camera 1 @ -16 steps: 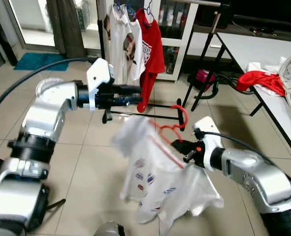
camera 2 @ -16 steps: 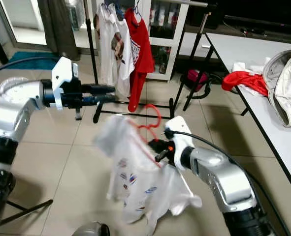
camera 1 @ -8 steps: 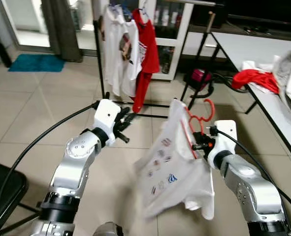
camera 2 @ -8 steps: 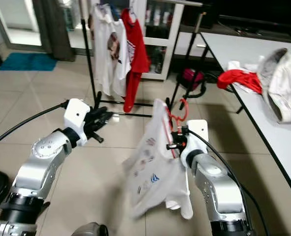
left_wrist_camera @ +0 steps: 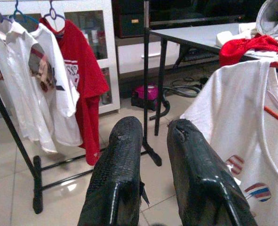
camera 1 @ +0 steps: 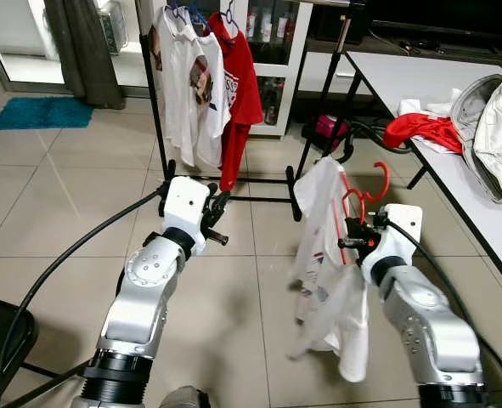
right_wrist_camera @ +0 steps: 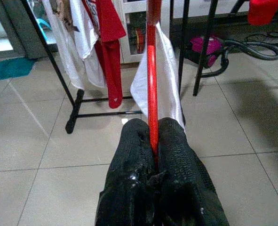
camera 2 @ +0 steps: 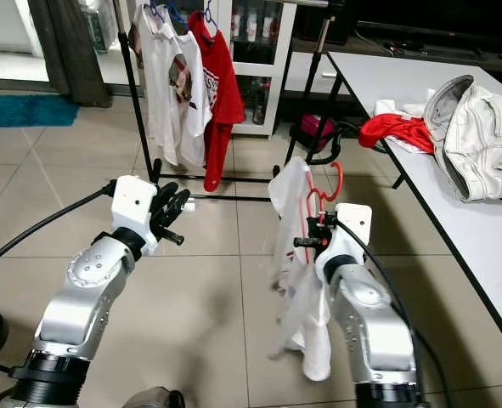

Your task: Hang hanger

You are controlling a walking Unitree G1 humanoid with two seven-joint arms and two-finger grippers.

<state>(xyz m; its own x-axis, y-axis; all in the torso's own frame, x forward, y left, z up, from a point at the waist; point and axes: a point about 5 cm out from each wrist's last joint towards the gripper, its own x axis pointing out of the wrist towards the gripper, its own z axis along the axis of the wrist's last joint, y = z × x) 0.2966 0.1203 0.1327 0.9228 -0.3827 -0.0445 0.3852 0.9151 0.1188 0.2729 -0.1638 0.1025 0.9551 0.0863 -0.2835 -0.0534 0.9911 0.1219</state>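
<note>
Right pincer [right_wrist_camera: 150,141] is clenched on the red hanger [camera 1: 363,194], held upright before the clothes rack [camera 1: 153,102], hook uppermost; a white T-shirt [camera 1: 323,255] is draped from it. Left pincer [left_wrist_camera: 148,155] is held slightly parted, grasping nothing. Clothes are piled on the desk [camera 1: 420,72].

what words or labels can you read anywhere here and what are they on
"SS": only these white letters read on the red t-shirt on the rack; the rest is folded away.
Prints on the white t-shirt on the red hanger, held by the right gripper: too blurred.
Bottle labels in the cabinet: too small.
</note>
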